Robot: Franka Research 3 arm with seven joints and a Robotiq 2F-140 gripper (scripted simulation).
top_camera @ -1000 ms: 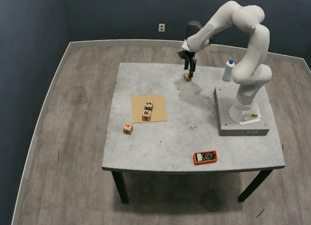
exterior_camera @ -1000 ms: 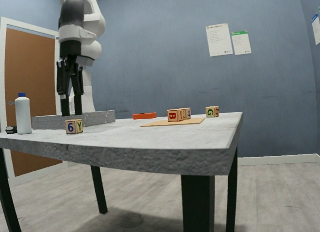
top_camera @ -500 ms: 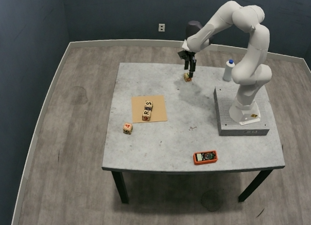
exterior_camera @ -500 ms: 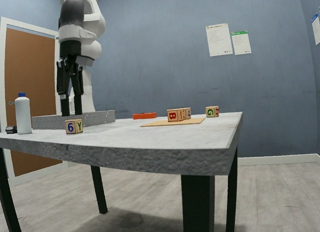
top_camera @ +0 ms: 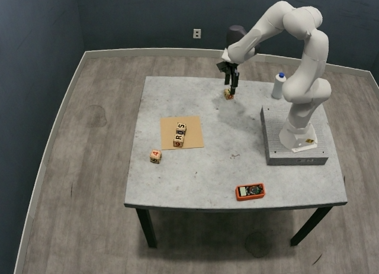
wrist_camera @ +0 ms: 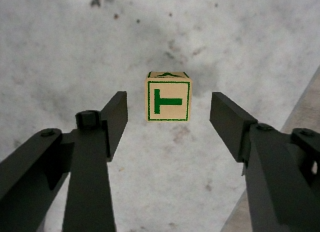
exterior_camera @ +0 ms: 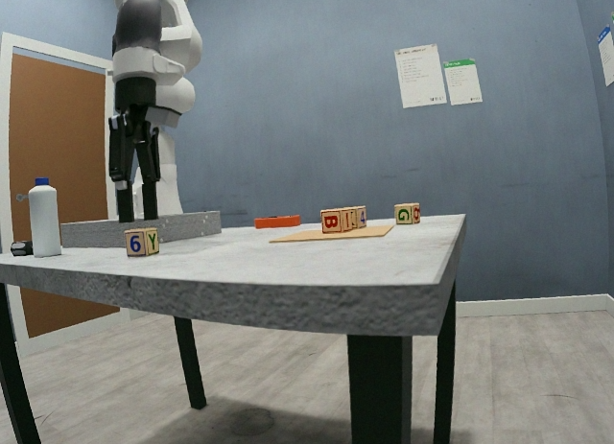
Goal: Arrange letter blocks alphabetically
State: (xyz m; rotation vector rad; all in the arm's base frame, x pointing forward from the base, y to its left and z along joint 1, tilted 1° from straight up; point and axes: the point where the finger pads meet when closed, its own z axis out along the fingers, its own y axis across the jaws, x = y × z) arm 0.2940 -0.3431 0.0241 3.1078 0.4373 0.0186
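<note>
Robot arm (top_camera: 315, 48) (exterior_camera: 180, 48), single: glossy white, thick rounded segments, bulbous joints, thin seam lines; flared white foot bearing a yellow-and-black label; dark grey rounded section near the wrist. Gripper (top_camera: 231, 78) (exterior_camera: 137, 201) (wrist_camera: 169, 106), two-fingered: black, angular linkages, round pivots, blocky straight fingertips.

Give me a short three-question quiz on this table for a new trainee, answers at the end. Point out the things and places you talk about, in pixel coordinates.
1. Multiple choice: what colour is the number on top of the 4 block (top_camera: 156, 152) (exterior_camera: 406, 214)? a) green b) red c) blue
2. True or false: the gripper (top_camera: 230, 88) (exterior_camera: 138, 219) (wrist_camera: 169, 106) is open above the T block (top_camera: 227, 94) (exterior_camera: 141, 242) (wrist_camera: 168, 99).
3. Fill in: on the mat (top_camera: 192, 139) (exterior_camera: 297, 238), seen from the robot's base, the S block (top_camera: 181, 126) (exterior_camera: 331, 222) sits to the ____ of the R block (top_camera: 179, 137) (exterior_camera: 362, 217).

Key: 1 b; 2 true; 3 right
</note>
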